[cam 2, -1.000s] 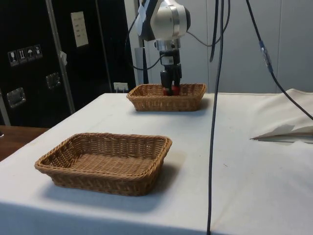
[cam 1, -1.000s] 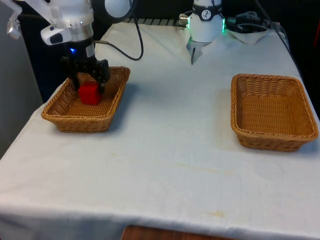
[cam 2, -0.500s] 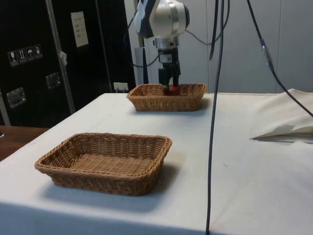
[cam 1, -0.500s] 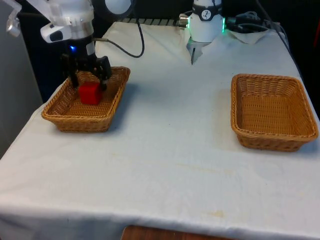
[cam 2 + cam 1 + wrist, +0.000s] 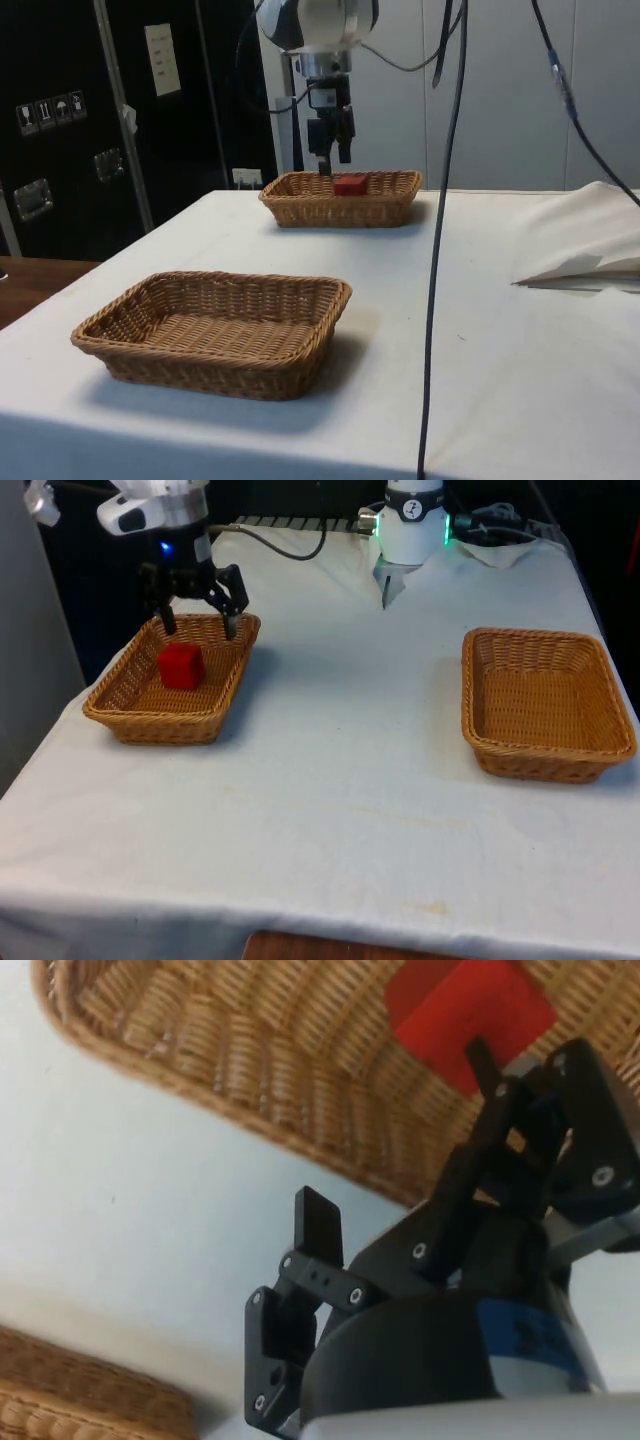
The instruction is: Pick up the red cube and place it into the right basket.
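The red cube (image 5: 181, 666) lies inside the basket (image 5: 120, 718) on the front view's left, near its middle. My gripper (image 5: 198, 628) hangs open above that basket's right rim, with nothing between its fingers and clear of the cube. From the side, the gripper (image 5: 330, 160) is above the cube (image 5: 350, 184), which peeks over the far basket's rim (image 5: 340, 205). In the wrist view the cube (image 5: 470, 1010) rests on wicker (image 5: 250, 1050) beyond the spread fingertips (image 5: 318, 1215). The basket (image 5: 480, 748) on the front view's right holds nothing.
The two baskets stand far apart on the white cloth (image 5: 340, 780). From the side, the empty basket (image 5: 215, 330) is nearest. A black cable (image 5: 440, 250) hangs down across the side view. Crumpled cloth (image 5: 590, 260) lies at the table's edge.
The gripper has risen out of the left basket and its fingers have spread wider. The red cube stayed on the basket floor where it was.
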`<state>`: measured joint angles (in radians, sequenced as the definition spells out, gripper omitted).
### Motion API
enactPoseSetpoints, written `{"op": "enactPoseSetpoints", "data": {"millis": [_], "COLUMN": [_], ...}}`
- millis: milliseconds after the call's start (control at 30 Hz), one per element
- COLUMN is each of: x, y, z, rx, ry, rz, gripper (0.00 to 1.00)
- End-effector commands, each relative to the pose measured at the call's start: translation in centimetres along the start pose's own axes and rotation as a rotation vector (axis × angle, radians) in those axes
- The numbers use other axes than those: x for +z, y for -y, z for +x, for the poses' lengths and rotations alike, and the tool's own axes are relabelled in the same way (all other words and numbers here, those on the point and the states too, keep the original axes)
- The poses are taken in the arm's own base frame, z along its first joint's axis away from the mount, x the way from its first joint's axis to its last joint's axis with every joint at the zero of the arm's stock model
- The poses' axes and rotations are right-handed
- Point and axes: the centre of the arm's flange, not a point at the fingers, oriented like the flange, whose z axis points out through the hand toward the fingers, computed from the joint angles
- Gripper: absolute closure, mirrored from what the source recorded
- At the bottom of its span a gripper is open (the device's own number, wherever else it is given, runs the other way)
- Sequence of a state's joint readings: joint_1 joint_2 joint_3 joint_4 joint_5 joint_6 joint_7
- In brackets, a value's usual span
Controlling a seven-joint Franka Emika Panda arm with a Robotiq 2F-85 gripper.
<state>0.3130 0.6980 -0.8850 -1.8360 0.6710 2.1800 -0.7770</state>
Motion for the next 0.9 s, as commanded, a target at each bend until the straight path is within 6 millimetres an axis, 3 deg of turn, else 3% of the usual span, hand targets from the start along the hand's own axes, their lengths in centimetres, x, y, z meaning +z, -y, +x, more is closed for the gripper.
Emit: {"op": "enactPoseSetpoints", "data": {"millis": [0, 700, 733, 867], "x": [-0.4, -1.4, -1.3, -1.5], "y": [0.6, 7.5, 7.0, 9.1], "z": [-0.1, 0.0, 0.2, -0.1], "rx": [-0.002, -0.054, -0.054, -0.068], "ry": [-0.001, -0.023, -0.016, -0.029], "rz": [-0.005, 0.026, 0.037, 0.034], "gripper": [0.00, 0.00, 0.00, 0.00]}}
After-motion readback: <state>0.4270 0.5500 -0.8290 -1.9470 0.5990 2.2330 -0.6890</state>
